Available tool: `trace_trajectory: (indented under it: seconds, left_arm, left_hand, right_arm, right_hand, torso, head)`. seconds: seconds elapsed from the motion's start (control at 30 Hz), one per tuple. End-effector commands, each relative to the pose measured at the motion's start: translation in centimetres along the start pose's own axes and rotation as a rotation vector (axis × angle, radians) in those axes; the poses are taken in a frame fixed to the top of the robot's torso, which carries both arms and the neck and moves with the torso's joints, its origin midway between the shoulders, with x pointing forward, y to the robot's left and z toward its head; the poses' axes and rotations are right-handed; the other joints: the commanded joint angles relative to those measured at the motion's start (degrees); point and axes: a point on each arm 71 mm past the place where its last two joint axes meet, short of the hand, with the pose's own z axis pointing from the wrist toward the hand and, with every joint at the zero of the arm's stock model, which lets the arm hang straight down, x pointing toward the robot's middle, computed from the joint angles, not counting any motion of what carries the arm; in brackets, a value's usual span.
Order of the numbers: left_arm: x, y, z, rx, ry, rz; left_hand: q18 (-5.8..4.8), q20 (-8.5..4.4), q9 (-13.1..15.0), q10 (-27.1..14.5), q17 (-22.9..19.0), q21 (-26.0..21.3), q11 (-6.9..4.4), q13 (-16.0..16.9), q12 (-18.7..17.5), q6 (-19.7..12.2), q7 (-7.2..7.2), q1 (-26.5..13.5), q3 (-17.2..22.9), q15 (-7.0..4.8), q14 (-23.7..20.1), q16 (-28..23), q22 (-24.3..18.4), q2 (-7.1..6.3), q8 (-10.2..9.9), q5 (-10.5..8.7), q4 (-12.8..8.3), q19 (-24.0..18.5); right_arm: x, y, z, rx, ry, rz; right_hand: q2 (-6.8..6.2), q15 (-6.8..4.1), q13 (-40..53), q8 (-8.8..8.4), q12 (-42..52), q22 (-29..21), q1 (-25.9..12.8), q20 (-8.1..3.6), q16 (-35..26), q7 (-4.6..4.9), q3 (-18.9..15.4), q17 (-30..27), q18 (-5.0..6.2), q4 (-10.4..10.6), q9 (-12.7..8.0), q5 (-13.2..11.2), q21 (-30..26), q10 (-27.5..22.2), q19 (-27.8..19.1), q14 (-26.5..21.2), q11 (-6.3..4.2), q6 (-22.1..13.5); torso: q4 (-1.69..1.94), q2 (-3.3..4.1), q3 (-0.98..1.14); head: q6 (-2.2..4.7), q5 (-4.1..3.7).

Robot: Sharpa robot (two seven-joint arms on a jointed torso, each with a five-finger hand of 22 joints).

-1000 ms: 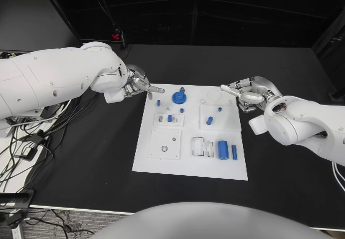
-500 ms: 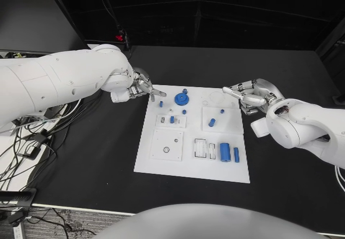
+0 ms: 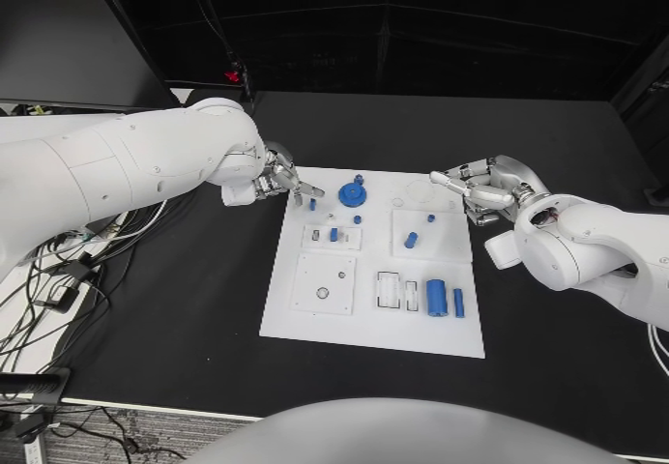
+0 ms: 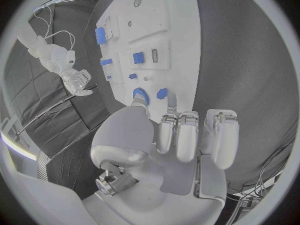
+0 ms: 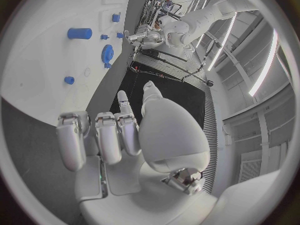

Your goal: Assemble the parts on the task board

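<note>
Bulky white arms (image 3: 126, 174); silver segmented hands (image 3: 481, 188).

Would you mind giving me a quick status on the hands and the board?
Left hand empty at task board's far-left corner, by the blue gear. Right hand empty off the far-right edge. Blue parts lie loose; nothing blocking.

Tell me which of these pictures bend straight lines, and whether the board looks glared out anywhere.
Head view: the task board keeps straight edges, evenly lit, no glare. Left wrist view: its edges curve, fisheye. Right wrist view: same curving; bright ceiling strips flare at the rim.
</note>
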Motion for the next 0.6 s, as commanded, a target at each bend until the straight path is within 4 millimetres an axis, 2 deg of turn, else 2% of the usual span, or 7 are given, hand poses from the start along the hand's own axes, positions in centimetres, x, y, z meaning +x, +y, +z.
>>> trace_trajectory:
  seconds: [0.03,0.47,0.6]
  left_arm:
    - [-0.15,-0.22,0.08,0.007,-0.008,0.009]
    - [-0.31,-0.76,0.84,-0.006,0.013,0.022]
    - [-0.25,-0.83,0.98,-0.01,0.02,0.026]
  left_hand:
    - [-0.35,-0.1,-0.03,5.99,15.1,0.18,0.01,15.09,0.03,-0.54,0.04,0.72,0.04,-0.07,5.91,0.05,15.09,0.13,0.18,0.44,0.04,6.08]
    - [-0.35,-0.08,-0.08,5.99,15.1,0.18,0.08,15.09,0.03,-0.76,0.1,1.1,0.13,-0.01,5.91,0.05,15.09,1.04,0.11,0.62,0.08,6.08]
    - [-0.35,-0.05,-0.09,5.99,15.1,0.18,0.09,15.09,0.03,-0.61,0.08,1.27,0.19,0.01,5.91,0.05,15.09,1.72,0.17,0.64,0.1,6.08]
  right_arm:
    - [0.07,0.13,0.03,-0.007,0.004,0.003]
    - [0.21,0.17,0.07,-0.007,0.006,0.004]
    - [0.2,0.17,0.07,-0.007,0.006,0.004]
  right_hand:
    - [0.5,-0.02,15.08,0.37,0.14,15.1,0.05,-0.02,0.14,-0.19,-0.42,15.1,-0.41,-0.05,0.06,0.16,0.19,5.97,6.15,6.05,-0.08,-0.26]
    - [0.5,-0.02,15.08,0.37,0.14,15.1,0.05,-0.02,0.14,-0.19,-0.42,15.1,-0.41,-0.05,0.06,0.17,0.19,5.97,6.15,6.05,-0.08,-0.26]
    - [0.63,-0.03,15.08,0.42,0.14,15.1,0.12,-0.04,0.14,-0.19,-0.48,15.1,-0.41,-0.07,0.06,0.27,0.19,5.97,6.15,6.05,-0.08,-0.32]
  torso:
    - [0.0,-0.02,0.02]
    - [-0.08,-0.01,0.01]
    - [-0.04,-0.04,0.02]
  head:
    - [0.03,-0.11]
    - [0.07,-0.31]
    - [0.06,-0.45]
